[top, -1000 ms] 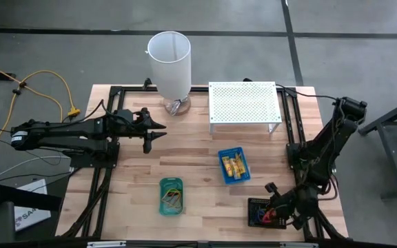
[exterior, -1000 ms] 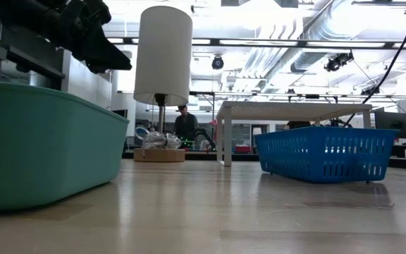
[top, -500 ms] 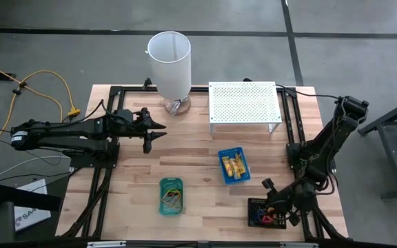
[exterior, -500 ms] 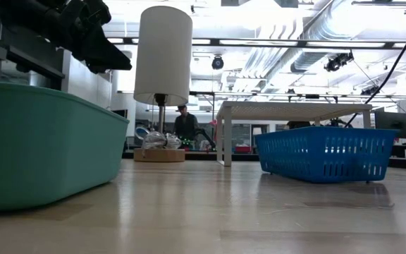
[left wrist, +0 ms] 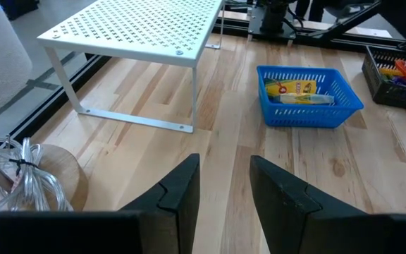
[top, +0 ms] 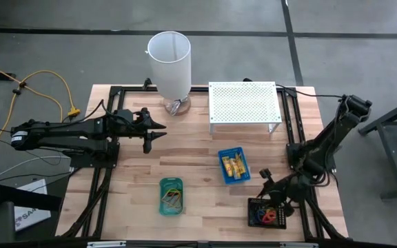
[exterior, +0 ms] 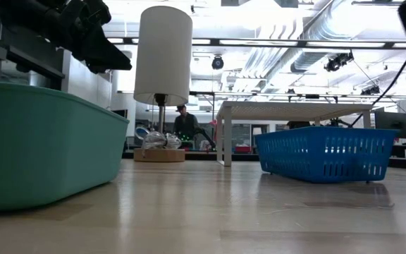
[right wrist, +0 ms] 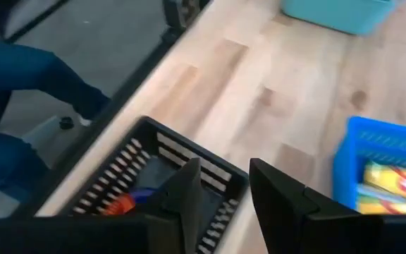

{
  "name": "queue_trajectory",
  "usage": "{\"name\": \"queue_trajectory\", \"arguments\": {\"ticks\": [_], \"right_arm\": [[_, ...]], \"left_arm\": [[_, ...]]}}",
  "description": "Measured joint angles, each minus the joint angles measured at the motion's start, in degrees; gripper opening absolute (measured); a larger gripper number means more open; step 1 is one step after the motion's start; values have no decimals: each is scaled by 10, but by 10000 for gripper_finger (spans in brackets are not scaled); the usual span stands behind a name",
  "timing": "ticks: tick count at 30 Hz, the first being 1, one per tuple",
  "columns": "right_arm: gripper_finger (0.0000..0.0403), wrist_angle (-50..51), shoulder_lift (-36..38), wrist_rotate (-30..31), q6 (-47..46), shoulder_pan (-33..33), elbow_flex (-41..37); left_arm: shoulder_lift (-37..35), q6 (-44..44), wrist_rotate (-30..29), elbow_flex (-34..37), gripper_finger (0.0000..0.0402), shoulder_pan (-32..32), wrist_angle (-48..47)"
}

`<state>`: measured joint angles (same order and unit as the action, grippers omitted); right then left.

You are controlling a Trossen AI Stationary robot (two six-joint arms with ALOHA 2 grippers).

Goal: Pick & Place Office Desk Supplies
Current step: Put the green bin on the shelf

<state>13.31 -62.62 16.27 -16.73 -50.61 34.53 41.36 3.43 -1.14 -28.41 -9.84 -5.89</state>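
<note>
The supplies sit sorted in three trays on the wooden tabletop (top: 198,158). Yellow oblong packets (top: 235,165) lie in the blue tray (top: 224,169) near the middle. Thin rubber-band loops (top: 172,198) lie in the green tray (top: 162,200) toward the front edge. Small coloured clips (top: 266,217) lie in the black tray (top: 252,215) at the front right corner.

The right tool (top: 266,186) hangs just over the black tray's rear edge, its two fingers (right wrist: 277,197) parted with nothing between them. The left tool (top: 158,131) waits well apart, over bare wood near the base of the tall white cylinder (top: 170,62), its fingers (left wrist: 178,194) released and empty. A white perforated stand (top: 244,102) sits behind the blue tray. A person's blue-clad leg (right wrist: 27,77) shows beside the tabletop.
</note>
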Motion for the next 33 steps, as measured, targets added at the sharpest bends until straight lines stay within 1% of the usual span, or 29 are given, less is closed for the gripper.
{"name": "queue_trajectory", "arguments": {"ticks": [3,10,15,17,23,33], "right_arm": [[111,39,26,0,-1,18,0],[111,132,107,0,-45,69,0],[111,196,171,-28,-47,93,0],[111,215,192,-29,-47,99,0],[111,254,229,-30,-45,103,-1],[111,255,234,-30,-45,103,0]], "left_arm": [[0,0,0,0,119,0,0],[0,0,0,0,119,0,0],[0,0,0,0,119,0,0],[0,0,0,0,119,0,0],[0,0,0,0,119,0,0],[0,0,0,0,119,0,0]]}}
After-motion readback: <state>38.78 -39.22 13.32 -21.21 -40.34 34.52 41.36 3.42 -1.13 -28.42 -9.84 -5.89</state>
